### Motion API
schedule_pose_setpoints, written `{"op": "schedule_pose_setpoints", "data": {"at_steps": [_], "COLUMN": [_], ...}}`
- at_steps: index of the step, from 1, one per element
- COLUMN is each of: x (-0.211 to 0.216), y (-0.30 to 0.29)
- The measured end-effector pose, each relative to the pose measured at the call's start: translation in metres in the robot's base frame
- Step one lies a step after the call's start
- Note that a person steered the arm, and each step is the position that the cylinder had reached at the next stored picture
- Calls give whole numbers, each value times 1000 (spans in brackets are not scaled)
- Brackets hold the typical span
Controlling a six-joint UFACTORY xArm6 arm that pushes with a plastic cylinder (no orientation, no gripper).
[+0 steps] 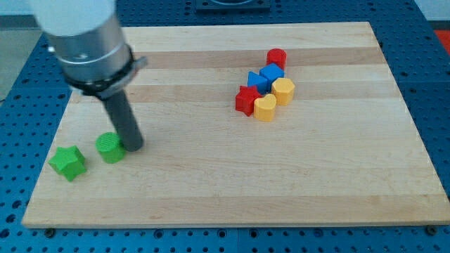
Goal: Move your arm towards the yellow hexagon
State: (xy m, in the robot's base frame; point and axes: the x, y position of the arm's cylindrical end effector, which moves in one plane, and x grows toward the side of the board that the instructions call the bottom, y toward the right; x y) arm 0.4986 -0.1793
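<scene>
Wooden board (211, 190) on blue pegboard. No jaws fitted — only my tip (134, 147), touching green cylinder (110, 147), with green star (68, 162) beyond. Yellow hexagon (283, 91) well apart toward view's right, beside yellow heart (265, 108) — approach not yet made.

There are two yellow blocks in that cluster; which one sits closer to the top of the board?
The yellow hexagon, beside the blue blocks. The other yellow block, heart-like, lies below it toward the view's left, next to the red star.
</scene>
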Motion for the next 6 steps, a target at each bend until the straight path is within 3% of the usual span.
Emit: {"op": "schedule_pose_setpoints", "data": {"at_steps": [1, 2, 3, 4, 5, 6], "x": [0, -1, -32, -99, -128, -112], "y": [42, 174, 296, 335, 306, 283]}}
